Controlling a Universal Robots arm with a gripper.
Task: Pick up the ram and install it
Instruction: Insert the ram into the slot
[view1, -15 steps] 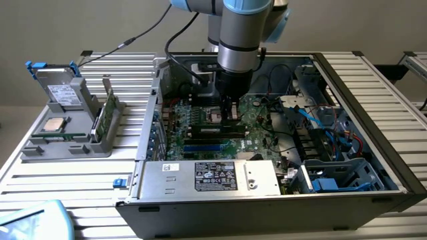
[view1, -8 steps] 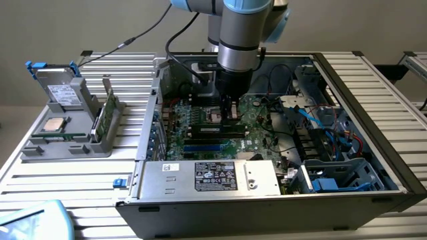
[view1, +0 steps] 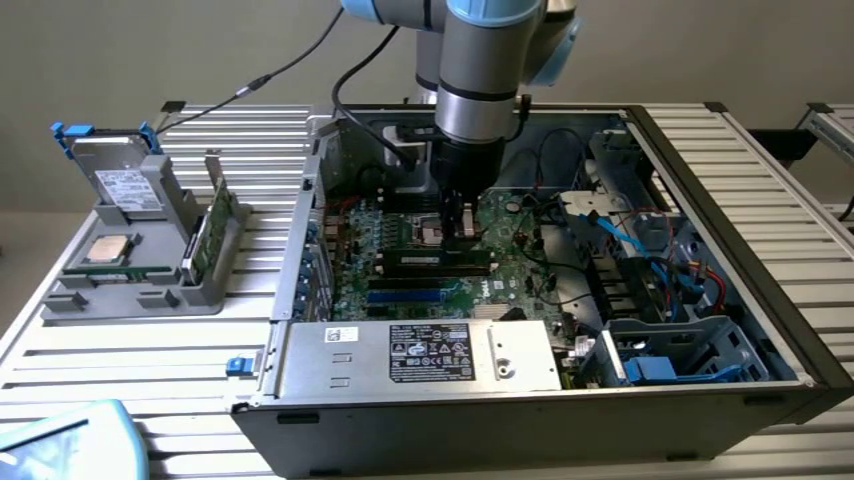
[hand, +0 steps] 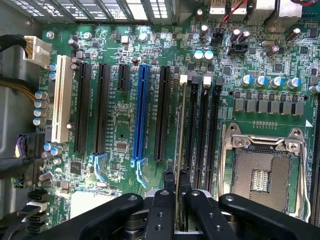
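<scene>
Ram (hand: 179, 130) stands edge-on, pinched inside the claw (hand: 176, 181).

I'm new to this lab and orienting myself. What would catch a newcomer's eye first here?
The arm's gripper hangs inside the open computer case, jaws shut on the ram at the memory slots. Beside them sits the empty processor socket; the blue slot stands out too.

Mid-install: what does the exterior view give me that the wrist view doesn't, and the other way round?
Exterior adds: the tray beside the case, holding a drive and a silver chip, and the power supply. Wrist adds: the ram edge-on between the fingers, running alongside the black slots. Both: the hand gripping the ram over the motherboard.
</scene>
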